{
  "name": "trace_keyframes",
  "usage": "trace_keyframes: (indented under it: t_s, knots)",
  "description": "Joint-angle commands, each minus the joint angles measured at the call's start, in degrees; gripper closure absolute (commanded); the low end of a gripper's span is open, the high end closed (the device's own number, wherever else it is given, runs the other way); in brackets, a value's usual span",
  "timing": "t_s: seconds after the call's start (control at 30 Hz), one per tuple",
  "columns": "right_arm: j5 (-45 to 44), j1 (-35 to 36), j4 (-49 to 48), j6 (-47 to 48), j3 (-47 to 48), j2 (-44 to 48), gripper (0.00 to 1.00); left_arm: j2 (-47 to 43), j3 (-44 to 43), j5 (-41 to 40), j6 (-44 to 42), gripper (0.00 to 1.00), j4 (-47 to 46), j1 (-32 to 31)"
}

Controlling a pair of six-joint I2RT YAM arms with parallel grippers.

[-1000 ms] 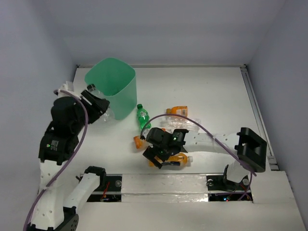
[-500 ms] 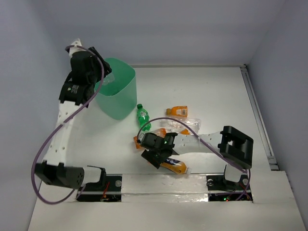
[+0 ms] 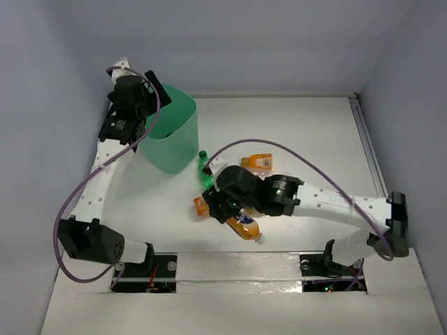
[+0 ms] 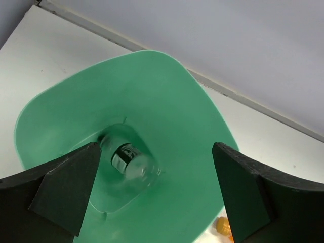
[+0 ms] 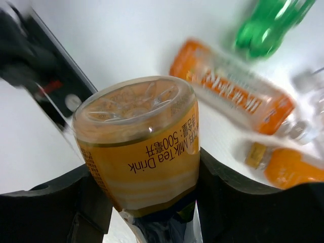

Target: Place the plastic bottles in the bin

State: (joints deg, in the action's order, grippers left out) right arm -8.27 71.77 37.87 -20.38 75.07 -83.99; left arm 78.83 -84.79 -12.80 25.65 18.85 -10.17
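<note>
Right wrist, orange bottle (image 5: 144, 147): base toward camera, long axis across fingers.
Right gripper (image 5: 147, 177): part-closed, clamping it.
Left gripper (image 4: 157, 187): wide, empty.

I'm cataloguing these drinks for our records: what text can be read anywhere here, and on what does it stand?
"Milk Tea Drink": label of the nearest orange bottle.
"500", then Chinese characters: same label.
Label of the lying orange bottle: print too blurred to read.
On the green bottle: nothing legible.
</note>
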Motion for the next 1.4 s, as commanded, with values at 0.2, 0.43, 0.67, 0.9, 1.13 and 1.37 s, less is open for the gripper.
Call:
trace_keyframes:
  t_s: [0.2, 0.43, 0.67, 0.9, 1.13, 1.37]
  knots:
    - [-8.9, -9.3, -5.2, -0.6, 24.0, 3.1, 0.56, -17.1, 3.7, 8.7, -0.2, 0.28, 1.4, -0.3]
    - [-5.8, -18.4, -24.1, -8.7, 32.7, -4.4, 0.55, -34.2, 24.8, 18.5, 5.3, 0.54, 5.1, -0.8]
    - [-9.7, -21.0, -36.8, -19.2, 41.7, -18.1, 0.55, -45.0, 34.9, 27.5, 7.8, 0.53, 7.4, -1.3]
    - [-13.9, -22.8, -31.6, -26.5, 60.6, -34.6, 0.55, -46.7, 37.5, 28.9, 7.2, 0.41, 9.4, -3.1]
    - [-12.0, -24.8, -30.7, -32.9, 66.2, -41.5, 0.48, -46.7, 40.8, 30.2, 5.6, 0.3, 8.2, -6.4]
    - [-6.0, -24.8, -31.8, -27.4, 64.1, -41.1, 0.05, -40.4, 41.0, 29.9, 1.2, 0.23, 4.7, -11.9]
